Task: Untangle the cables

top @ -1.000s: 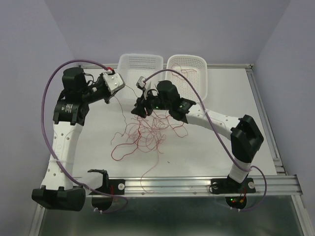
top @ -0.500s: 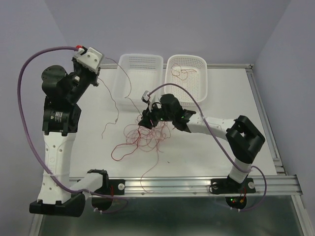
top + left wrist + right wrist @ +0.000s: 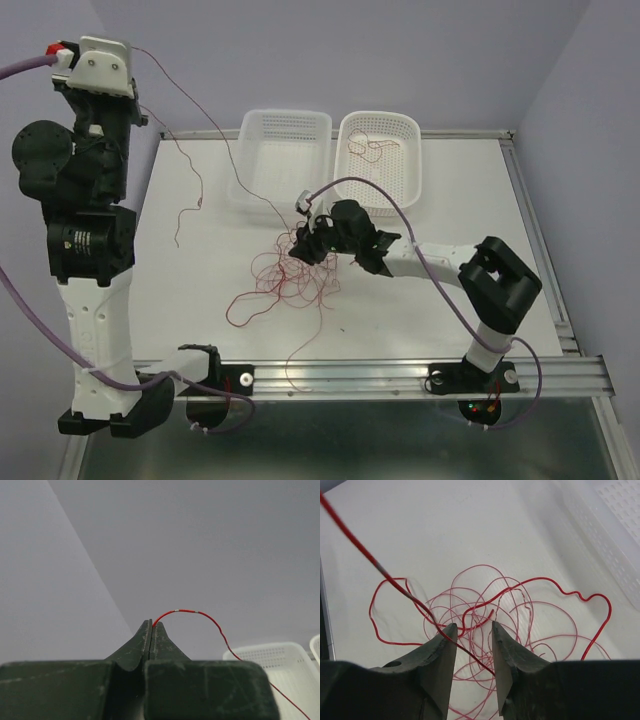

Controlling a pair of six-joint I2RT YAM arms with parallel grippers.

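High at the far left, your left gripper [image 3: 130,52] stands well above the table [image 3: 200,270]. Its jaws are pressed fully together on one red cable [image 3: 187,611], pinched right at the fingertips. From there that cable runs down and to the right, crossing in front of the left basket [image 3: 262,125], into the heap of cables [image 3: 290,285] lying near the middle of the table. Another thin red length [image 3: 192,190] hangs to the left of it; you cannot tell where it starts. Your right gripper [image 3: 472,630] sits low over the far part of the heap, jaws a little apart. The taut cable passes between them, and you cannot tell whether either finger touches it. A further red wire [image 3: 368,148] lies in the right basket [image 3: 410,130], apart from the heap.
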